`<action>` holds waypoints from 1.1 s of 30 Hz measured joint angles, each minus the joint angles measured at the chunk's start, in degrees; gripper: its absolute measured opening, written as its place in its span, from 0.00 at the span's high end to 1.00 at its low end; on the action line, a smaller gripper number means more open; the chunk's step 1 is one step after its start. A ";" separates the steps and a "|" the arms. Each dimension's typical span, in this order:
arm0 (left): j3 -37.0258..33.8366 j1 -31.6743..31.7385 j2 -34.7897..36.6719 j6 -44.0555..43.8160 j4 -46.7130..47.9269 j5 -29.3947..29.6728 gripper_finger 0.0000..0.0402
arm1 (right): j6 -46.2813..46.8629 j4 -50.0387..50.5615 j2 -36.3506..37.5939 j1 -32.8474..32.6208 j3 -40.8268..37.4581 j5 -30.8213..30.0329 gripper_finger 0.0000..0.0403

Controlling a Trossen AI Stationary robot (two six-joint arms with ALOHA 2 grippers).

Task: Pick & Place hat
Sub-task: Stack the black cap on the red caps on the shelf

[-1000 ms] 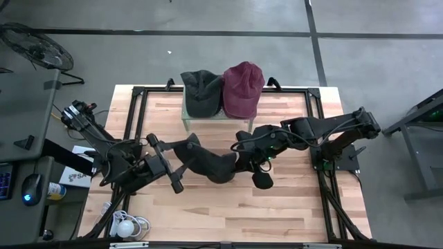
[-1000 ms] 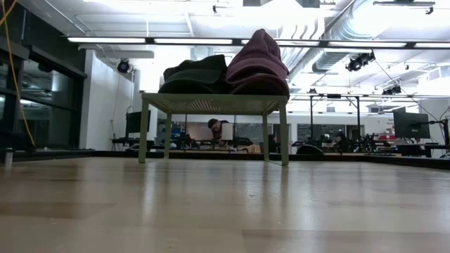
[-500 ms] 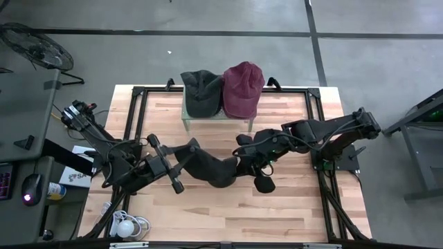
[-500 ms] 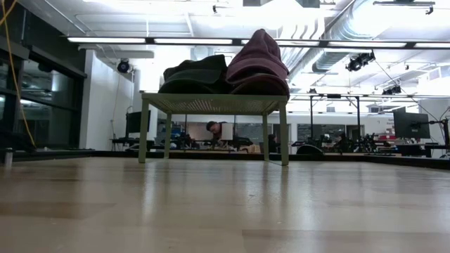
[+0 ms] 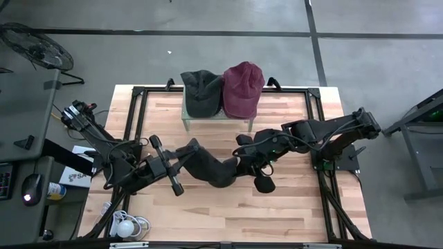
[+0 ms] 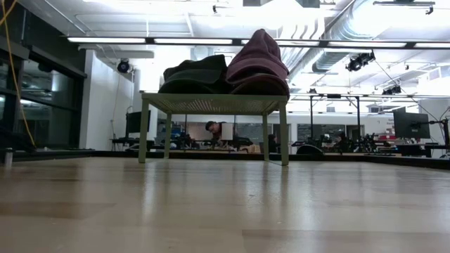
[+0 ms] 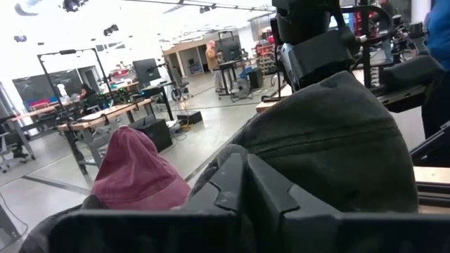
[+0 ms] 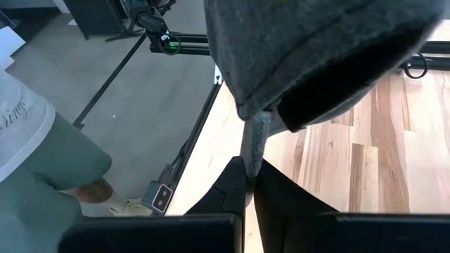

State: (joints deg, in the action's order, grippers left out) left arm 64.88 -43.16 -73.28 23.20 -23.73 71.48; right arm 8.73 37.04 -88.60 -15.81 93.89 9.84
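In front of the small rack (image 5: 216, 117), both grippers' jaws pinch opposite edges of the grey hat (image 5: 211, 166), left gripper (image 5: 185, 153) and right gripper (image 5: 242, 164) stretching it above the counter (image 5: 291, 207), probably for placing.

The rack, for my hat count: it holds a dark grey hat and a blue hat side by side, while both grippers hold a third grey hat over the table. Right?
Not quite. The second hat on the rack is a maroon hat, not blue, as the high view shows, beside the dark grey hat. The rest stands: the left gripper and right gripper hold the third grey hat.
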 joint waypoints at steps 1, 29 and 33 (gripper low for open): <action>0.00 0.00 0.00 -0.05 -0.04 0.00 0.98 | 0.00 0.00 0.00 0.00 0.00 -0.02 0.99; -0.06 4.93 7.41 -34.21 22.10 -26.19 0.34 | -3.74 1.35 -0.02 -1.99 -0.04 1.32 0.99; 0.02 6.88 7.09 -35.55 21.68 -30.54 0.34 | -3.87 1.36 -0.02 -1.99 -0.02 1.31 0.99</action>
State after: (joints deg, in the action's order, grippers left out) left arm 64.90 -36.28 -66.19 -12.35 -2.05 40.94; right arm 4.86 38.40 -88.62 -17.80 93.86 11.16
